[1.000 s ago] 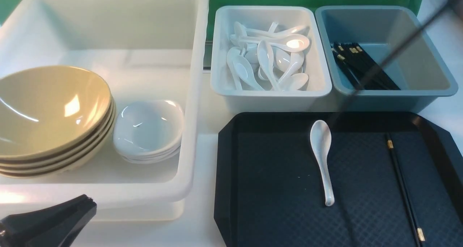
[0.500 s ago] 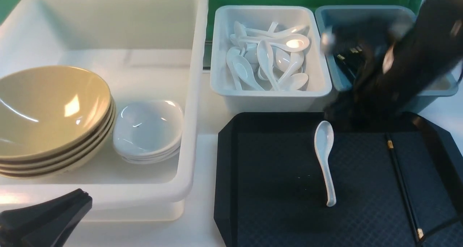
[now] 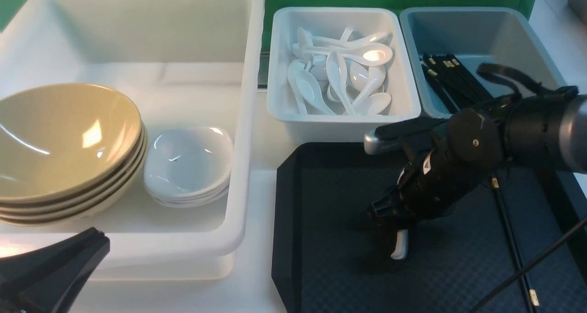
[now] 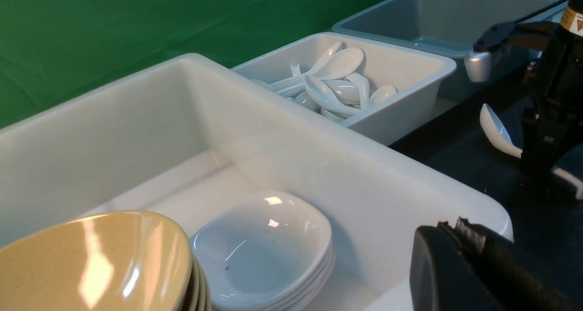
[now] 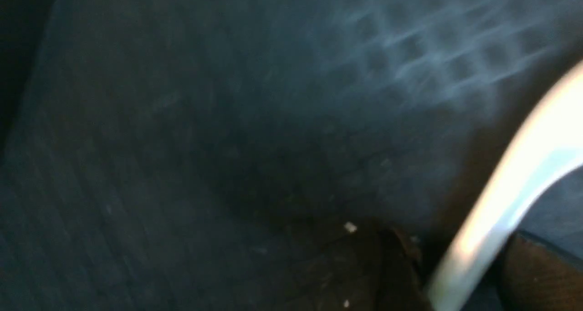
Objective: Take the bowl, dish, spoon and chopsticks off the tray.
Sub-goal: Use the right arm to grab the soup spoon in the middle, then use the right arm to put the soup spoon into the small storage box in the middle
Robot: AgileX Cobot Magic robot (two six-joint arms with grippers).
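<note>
The spoon, glossy white with a short curved handle, lies mid-way across the black tray. The right gripper stands down over its handle, a finger on either side (whether they pinch it yet, I cannot tell). Tan bowls and white dishes sit stacked in the white bin, so spoon and chopsticks seem all that is left.
</note>
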